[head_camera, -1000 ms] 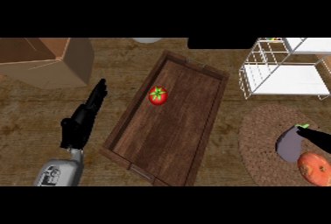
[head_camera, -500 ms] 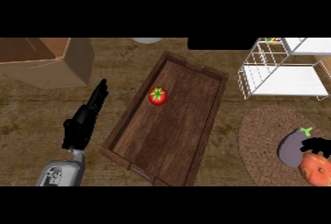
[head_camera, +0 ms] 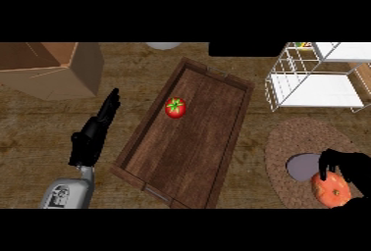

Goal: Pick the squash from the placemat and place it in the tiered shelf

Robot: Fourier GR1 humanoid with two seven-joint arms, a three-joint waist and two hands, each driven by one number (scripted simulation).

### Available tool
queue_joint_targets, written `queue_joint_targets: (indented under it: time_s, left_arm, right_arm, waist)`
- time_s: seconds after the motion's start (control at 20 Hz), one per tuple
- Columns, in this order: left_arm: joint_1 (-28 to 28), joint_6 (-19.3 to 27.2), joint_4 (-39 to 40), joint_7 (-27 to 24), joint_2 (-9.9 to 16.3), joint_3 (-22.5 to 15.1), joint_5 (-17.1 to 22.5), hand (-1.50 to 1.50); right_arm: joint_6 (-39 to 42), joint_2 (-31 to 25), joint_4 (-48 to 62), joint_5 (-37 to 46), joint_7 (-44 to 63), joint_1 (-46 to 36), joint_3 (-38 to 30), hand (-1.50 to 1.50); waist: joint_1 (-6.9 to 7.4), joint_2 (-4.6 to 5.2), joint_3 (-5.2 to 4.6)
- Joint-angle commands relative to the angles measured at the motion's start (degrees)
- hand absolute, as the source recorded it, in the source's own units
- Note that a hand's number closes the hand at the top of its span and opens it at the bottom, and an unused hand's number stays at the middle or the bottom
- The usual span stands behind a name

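Right hand (head_camera: pixel 348 164) moving further onto the mat (head_camera: pixel 290 142) at lower right since the earlier frames, fingers now curling over the orange squash (head_camera: pixel 332 190).
Left hand (head_camera: pixel 94 132) resting open, centre left beside the tray (head_camera: pixel 232 142); tomato (head_camera: pixel 175 107) lying in it; shelf (head_camera: pixel 315 90) standing upper right. Risk: squash is sitting touching a grey object (head_camera: pixel 303 166), so closing fingers may be catching both or rolling the squash away.

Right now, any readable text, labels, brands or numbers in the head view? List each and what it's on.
None readable.
Cardboard box: plain, no print visible.
Wooden tray, tomato, white tiered shelf, placemat, orange squash: no markings.
Left forearm: dark marks on the grey casing, too blurred to read as text.
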Motion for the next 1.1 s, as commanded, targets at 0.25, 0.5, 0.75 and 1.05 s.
queue_joint_targets:
  time_s: [0.25,0.5,0.75,1.05]
  left_arm:
    - [0.1,-0.1,1.5,-1.0,-0.5,0.3,0.5,0.00]
    - [-0.8,-0.3,-0.1,1.8,0.1,0.5,0.4,0.00]
    - [-2.3,0.5,-0.3,3.1,-0.7,0.4,-0.1,0.00]
    - [-1.9,-0.2,2.9,-0.5,-1.0,0.6,0.2,0.00]
  right_arm:
    - [-4.5,21.5,-15.8,-3.4,33.0,-2.4,13.1,1.50]
    - [-14.2,21.8,-26.6,-11.2,46.1,-3.6,23.0,1.50]
    - [-15.1,21.9,-39.6,-6.0,63.2,-9.5,29.3,1.50]
    - [-6.1,21.9,-50.6,4.5,75.5,-18.4,27.7,1.50]
  waist:
    - [0.04,0.36,0.96]
    - [0.25,0.27,1.03]
    - [0.35,0.41,1.01]
    - [-0.11,0.42,0.95]
